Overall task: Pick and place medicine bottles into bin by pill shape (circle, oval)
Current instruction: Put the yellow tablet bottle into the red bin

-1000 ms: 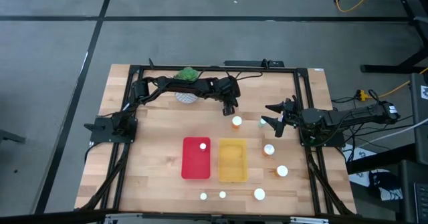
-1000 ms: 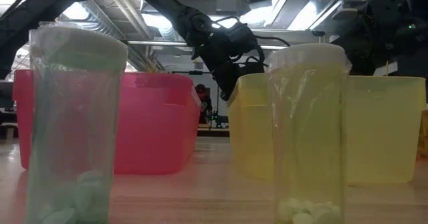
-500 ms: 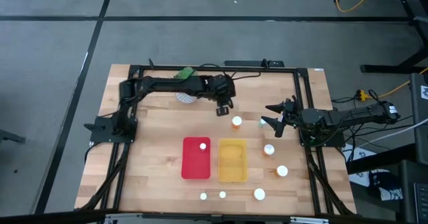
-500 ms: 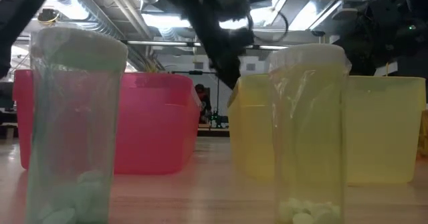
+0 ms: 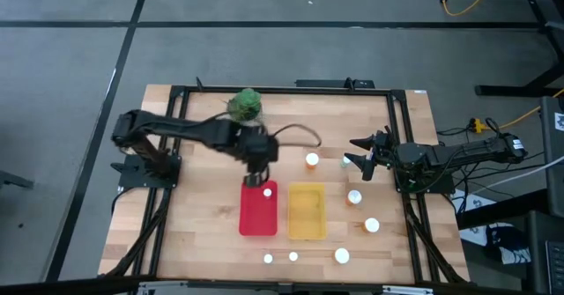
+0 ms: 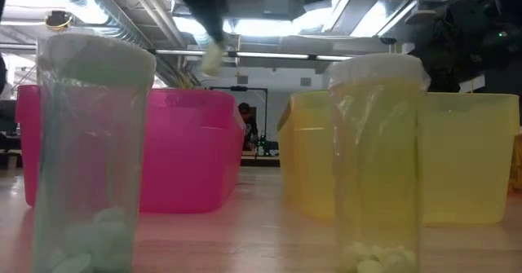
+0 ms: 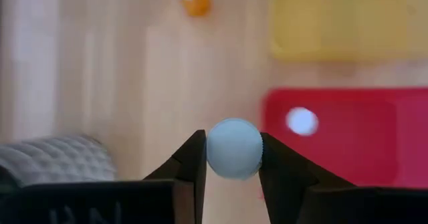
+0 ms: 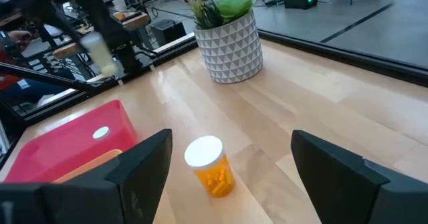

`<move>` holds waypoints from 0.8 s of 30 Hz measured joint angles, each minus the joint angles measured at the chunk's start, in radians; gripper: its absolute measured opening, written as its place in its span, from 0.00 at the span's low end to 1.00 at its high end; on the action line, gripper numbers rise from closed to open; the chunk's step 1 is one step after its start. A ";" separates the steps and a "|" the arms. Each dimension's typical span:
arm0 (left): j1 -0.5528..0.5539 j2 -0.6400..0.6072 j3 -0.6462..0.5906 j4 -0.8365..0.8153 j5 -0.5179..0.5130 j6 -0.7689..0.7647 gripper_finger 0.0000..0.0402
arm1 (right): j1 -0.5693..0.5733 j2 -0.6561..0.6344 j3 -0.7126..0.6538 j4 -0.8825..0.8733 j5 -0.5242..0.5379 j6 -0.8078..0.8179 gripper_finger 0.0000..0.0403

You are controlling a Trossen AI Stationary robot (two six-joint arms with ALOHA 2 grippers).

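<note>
Wooden table (image 5: 194, 224) with black frame, grey floor around. Red bin (image 5: 258, 209) mid-table, the landmark; yellow bin (image 5: 306, 211) just right of it. Left gripper (image 5: 256, 173) hangs over the red bin's far edge, fingers (image 7: 190, 160) pinching a white-capped bottle (image 7: 234, 148) by its sides. One white cap (image 5: 268, 192) already lies inside the red bin. Right gripper (image 5: 357, 152) waits well right of the red bin, past the yellow one, jaws spread wide, with an orange bottle (image 8: 210, 162) ahead of it. More bottles stand right of the yellow bin (image 5: 354, 197) and along the near edge (image 5: 293, 256). Plant (image 5: 246, 104) sits beyond the red bin.
</note>
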 joint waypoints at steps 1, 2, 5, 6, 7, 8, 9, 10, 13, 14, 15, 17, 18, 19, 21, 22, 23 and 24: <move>-0.021 -0.024 -0.037 0.011 -0.001 -0.026 0.23 | 0.000 0.000 0.000 0.000 0.000 0.000 0.76; -0.040 -0.048 -0.076 0.032 -0.003 -0.054 0.23 | 0.000 0.000 0.000 0.000 0.000 0.000 0.76; -0.096 -0.119 -0.210 0.170 -0.048 -0.120 0.23 | 0.000 0.000 0.000 0.001 0.000 -0.008 0.76; -0.112 -0.140 -0.258 0.230 -0.069 -0.138 0.23 | 0.000 0.000 0.000 0.002 0.000 -0.008 0.76; -0.128 -0.157 -0.304 0.291 -0.083 -0.155 0.23 | 0.000 0.000 0.000 0.002 0.000 -0.009 0.76; -0.139 -0.170 -0.348 0.347 -0.092 -0.167 0.23 | 0.000 0.000 0.000 0.002 0.000 -0.009 0.76; -0.150 -0.176 -0.391 0.395 -0.098 -0.184 0.23 | 0.000 0.000 0.000 0.002 0.000 -0.009 0.76; -0.159 -0.176 -0.426 0.428 -0.101 -0.200 0.23 | 0.000 0.000 0.000 0.002 0.000 -0.009 0.76; -0.182 -0.159 -0.516 0.511 -0.096 -0.238 0.23 | 0.000 0.000 0.000 0.002 0.000 -0.009 0.76; -0.189 -0.151 -0.541 0.559 -0.092 -0.243 0.24 | 0.000 0.000 0.000 0.002 0.000 -0.010 0.76; -0.196 -0.146 -0.566 0.592 -0.084 -0.251 0.24 | 0.000 0.000 0.000 0.001 0.000 -0.010 0.76; -0.211 -0.142 -0.604 0.648 -0.076 -0.268 0.24 | 0.000 0.000 0.000 0.000 0.000 -0.010 0.76; -0.217 -0.141 -0.616 0.676 -0.074 -0.280 0.24 | 0.000 0.000 0.000 -0.001 0.000 -0.010 0.76; -0.224 -0.142 -0.626 0.689 -0.074 -0.294 0.24 | 0.000 0.000 0.000 -0.002 0.000 -0.011 0.76; -0.237 -0.142 -0.643 0.688 -0.078 -0.325 0.24 | 0.000 0.000 0.000 -0.002 0.001 -0.010 0.76; -0.243 -0.142 -0.653 0.689 -0.094 -0.339 0.24 | 0.000 0.000 0.000 -0.002 0.001 -0.011 0.76; -0.250 -0.142 -0.667 0.697 -0.113 -0.348 0.24 | 0.000 0.000 0.000 -0.002 0.002 -0.011 0.76; -0.256 -0.142 -0.683 0.717 -0.122 -0.359 0.24 | 0.000 0.000 0.000 -0.002 0.002 -0.011 0.76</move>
